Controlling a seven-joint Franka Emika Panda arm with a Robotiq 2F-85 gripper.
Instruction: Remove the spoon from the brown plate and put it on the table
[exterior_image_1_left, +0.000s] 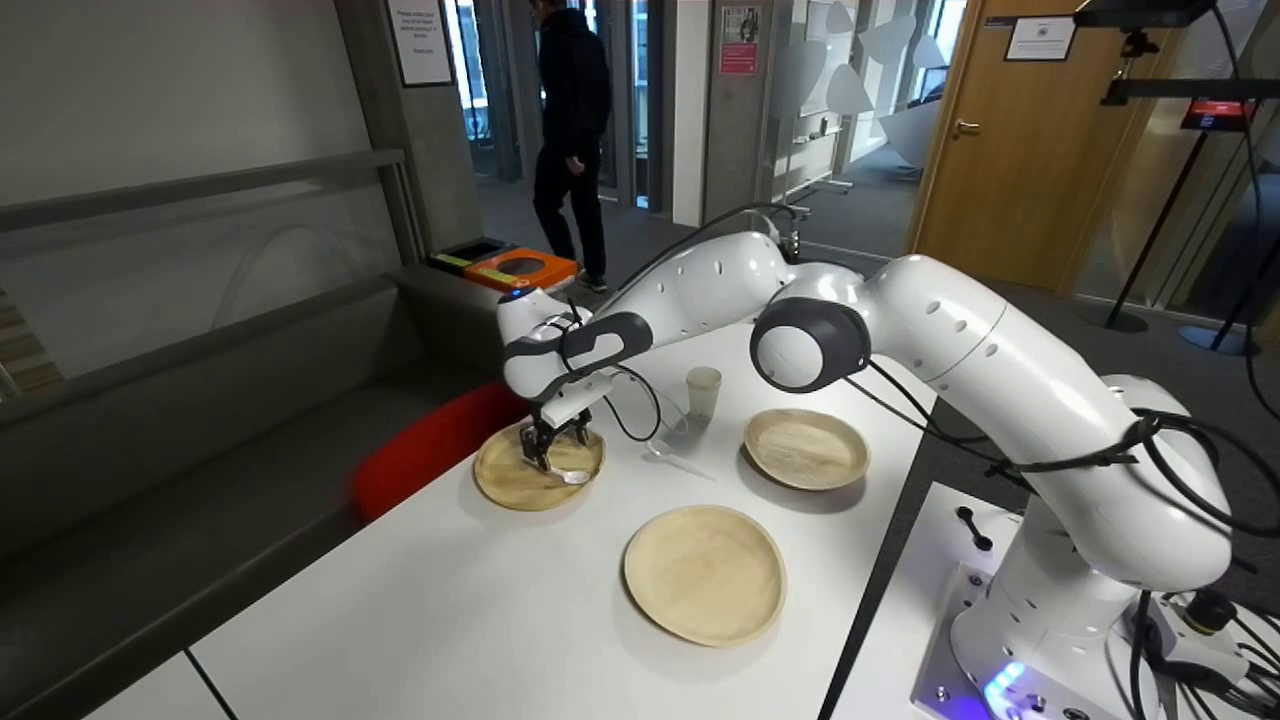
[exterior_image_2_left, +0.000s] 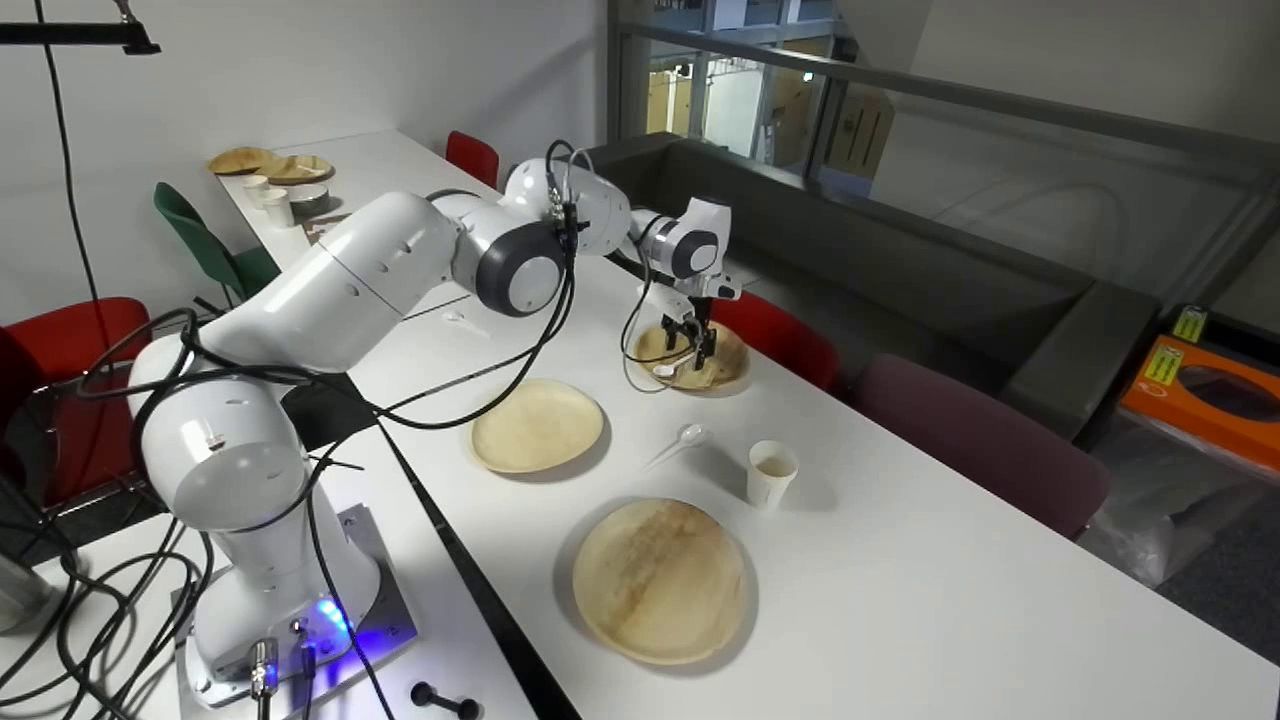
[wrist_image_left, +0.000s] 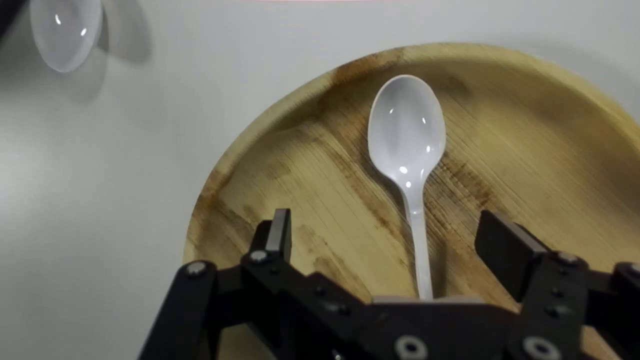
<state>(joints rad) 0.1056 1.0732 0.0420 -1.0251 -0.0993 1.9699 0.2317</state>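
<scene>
The pale spoon (wrist_image_left: 407, 125) lies on the brown plate (wrist_image_left: 325, 220), its bowl pointing toward the top of the wrist view. Its handle end is hidden behind my gripper's black body. My gripper (wrist_image_left: 385, 220) is open, with one finger on each side of the handle and a gap to both. In both exterior views the gripper (exterior_image_1_left: 562, 450) is low over the plate (exterior_image_2_left: 735, 355), and the spoon's bowl (exterior_image_1_left: 572, 477) sticks out beside it. Around the plate stretches the white table (exterior_image_1_left: 420, 600).
Another whitish spoon (exterior_image_2_left: 690, 434) rests directly on the table, close to a paper cup (exterior_image_2_left: 770, 475). Two more plates stand nearer the arm's base: a pale one (exterior_image_1_left: 705, 575) and a browner one (exterior_image_1_left: 806, 447). Chairs, including a red one (exterior_image_1_left: 440, 445), border the table's far side.
</scene>
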